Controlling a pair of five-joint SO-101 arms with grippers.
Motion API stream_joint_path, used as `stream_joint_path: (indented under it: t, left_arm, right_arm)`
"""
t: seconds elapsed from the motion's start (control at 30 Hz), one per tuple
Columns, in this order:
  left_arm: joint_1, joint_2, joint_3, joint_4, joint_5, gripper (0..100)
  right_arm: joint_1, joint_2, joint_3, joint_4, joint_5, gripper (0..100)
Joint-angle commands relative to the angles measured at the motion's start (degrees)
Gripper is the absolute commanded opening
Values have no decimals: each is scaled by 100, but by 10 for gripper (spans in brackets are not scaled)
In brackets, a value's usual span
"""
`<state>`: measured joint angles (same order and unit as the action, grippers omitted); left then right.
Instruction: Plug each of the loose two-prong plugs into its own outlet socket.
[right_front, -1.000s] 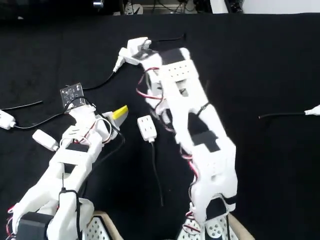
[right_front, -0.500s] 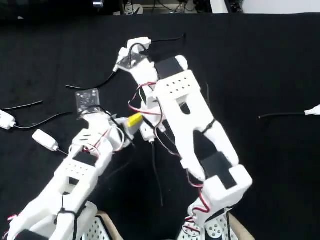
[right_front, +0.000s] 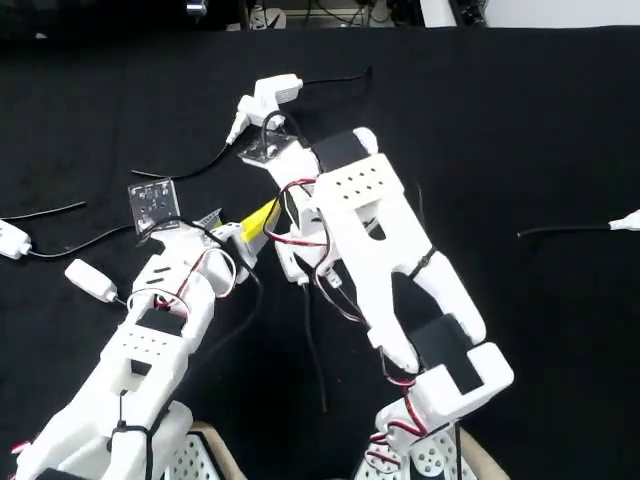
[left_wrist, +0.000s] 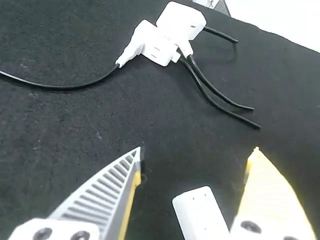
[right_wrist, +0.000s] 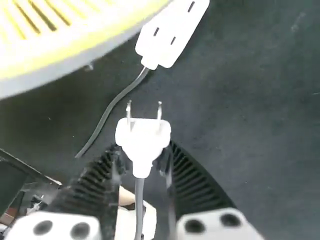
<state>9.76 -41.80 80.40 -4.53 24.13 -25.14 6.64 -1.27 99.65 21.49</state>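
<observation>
"Plug (right_wrist: 143, 140) is pinched by its moulded body in your right gripper (right_wrist: 142, 152). Both prongs are clear and point toward the outlet socket (right_wrist: 172, 32), near it but apart."

"Good hold, I'd say. It looks light and rigid, so keep to the body and off the prongs, which seem thin enough to bend if you go in crooked. Its cord (right_wrist: 139, 200) probably has some spring and may twist it on you."

"Your left gripper (left_wrist: 196, 152) stands wide open above the socket and to one side, holding nothing. Its yellow finger (left_wrist: 270, 200) isn't touching the block."

"That block likely weighs little and could skid or tip on the black cloth (right_front: 520, 120) when you press. Clamp its sides, clear of the slotted face, before you push in."

"Another pair (right_front: 262, 100) lies already joined, farther back on your table."
</observation>
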Motion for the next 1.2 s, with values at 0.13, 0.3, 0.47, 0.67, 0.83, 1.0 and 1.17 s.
stream_joint_path:
  t: [0.13, 0.3, 0.47, 0.67, 0.83, 1.0, 1.17]
  left_arm:
    - [400, -141, 101, -158, -35, 329]
    - [303, -141, 127, -158, -44, 329]
    - [303, -141, 180, -167, -53, 329]
    - [312, -141, 251, -167, -62, 329]
    - [303, -141, 259, -158, -62, 329]
    - [303, -132, 259, -149, -62, 329]
    - [303, -141, 286, -149, -62, 329]
  right_arm:
    - [-554, -295, 207, -492, -26, 12]
    - [-598, -295, 180, -659, 35, 12]
    - [-598, -312, -66, -615, 35, 13]
    - [-598, -303, -549, -431, 35, 13]
    - [-563, -312, -910, 97, 35, 13]
    - [-299, -356, -945, 123, 26, 12]
    - [-290, -356, -1033, 114, -26, 12]
